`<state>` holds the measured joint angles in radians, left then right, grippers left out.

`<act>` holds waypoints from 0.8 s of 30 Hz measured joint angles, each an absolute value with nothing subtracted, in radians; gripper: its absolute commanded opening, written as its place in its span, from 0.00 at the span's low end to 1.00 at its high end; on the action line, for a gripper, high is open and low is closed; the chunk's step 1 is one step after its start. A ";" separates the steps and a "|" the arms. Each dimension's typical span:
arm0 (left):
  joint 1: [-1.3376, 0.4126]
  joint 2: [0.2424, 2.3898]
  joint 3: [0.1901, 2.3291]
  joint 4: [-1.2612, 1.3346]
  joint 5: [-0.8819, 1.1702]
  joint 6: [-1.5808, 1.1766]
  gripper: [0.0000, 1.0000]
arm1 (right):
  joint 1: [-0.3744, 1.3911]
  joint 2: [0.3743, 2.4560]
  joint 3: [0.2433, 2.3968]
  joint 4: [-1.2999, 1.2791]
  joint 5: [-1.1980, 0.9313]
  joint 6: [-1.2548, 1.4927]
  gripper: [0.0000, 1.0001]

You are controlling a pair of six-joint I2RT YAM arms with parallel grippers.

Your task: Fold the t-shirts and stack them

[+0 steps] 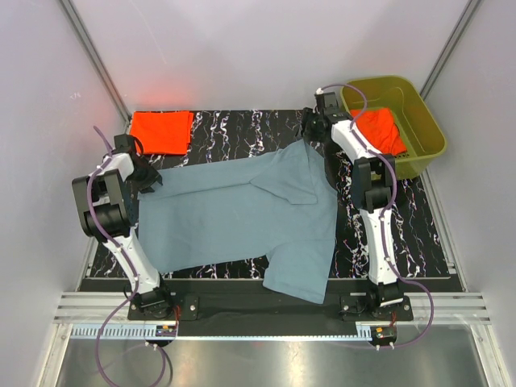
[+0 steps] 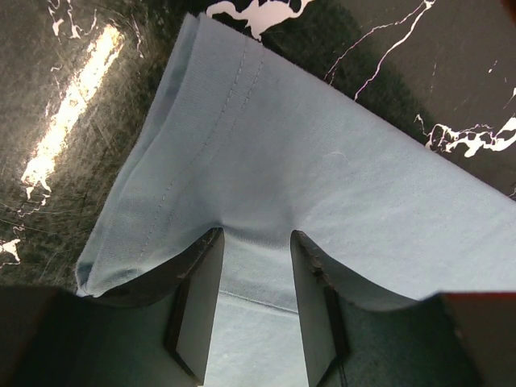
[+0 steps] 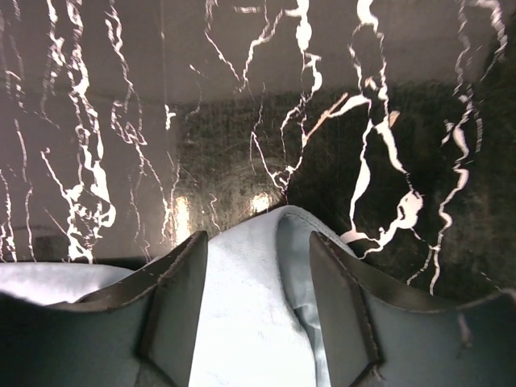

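A large blue-grey t-shirt (image 1: 242, 210) lies spread across the black marble mat (image 1: 242, 129). My left gripper (image 1: 151, 179) is down on its left edge. In the left wrist view the left gripper (image 2: 255, 235) has its jaws apart, with the hemmed cloth (image 2: 322, 161) lying between them. My right gripper (image 1: 313, 129) is at the shirt's far right corner. In the right wrist view the right gripper (image 3: 258, 238) has its jaws apart astride a rounded corner of the cloth (image 3: 250, 306). A folded orange-red t-shirt (image 1: 160, 131) lies at the back left.
An olive-green tub (image 1: 427, 113) stands at the back right, just right of my right arm, with a crumpled orange-red t-shirt (image 1: 379, 129) inside. White walls close in both sides. The blue-grey shirt's lower sleeve hangs over the mat's near edge (image 1: 294, 290).
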<state>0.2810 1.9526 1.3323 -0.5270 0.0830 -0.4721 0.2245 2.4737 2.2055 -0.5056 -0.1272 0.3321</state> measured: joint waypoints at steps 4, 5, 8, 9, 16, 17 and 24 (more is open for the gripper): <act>0.284 1.953 1.332 -0.525 0.083 -0.472 0.45 | 0.224 2.494 2.205 -0.510 -0.141 0.346 0.59; 0.284 1.953 1.332 -0.525 0.083 -0.472 0.45 | 0.224 2.497 2.205 -0.511 -0.142 0.349 0.58; 0.285 1.954 1.332 -0.525 0.083 -0.472 0.45 | 0.224 2.500 2.204 -0.512 -0.144 0.358 0.40; 0.285 1.954 1.332 -0.525 0.083 -0.472 0.45 | 0.224 2.502 2.204 -0.513 -0.143 0.357 0.28; 0.292 1.954 1.332 -0.525 0.083 -0.472 0.44 | 0.226 2.500 2.178 -0.513 0.045 0.391 0.00; 0.293 1.954 1.332 -0.525 0.083 -0.472 0.43 | 0.226 2.498 2.163 -0.514 0.082 0.391 0.00; 0.297 1.955 1.332 -0.521 0.079 -0.468 0.43 | 0.234 2.494 2.129 -0.521 0.219 0.399 0.18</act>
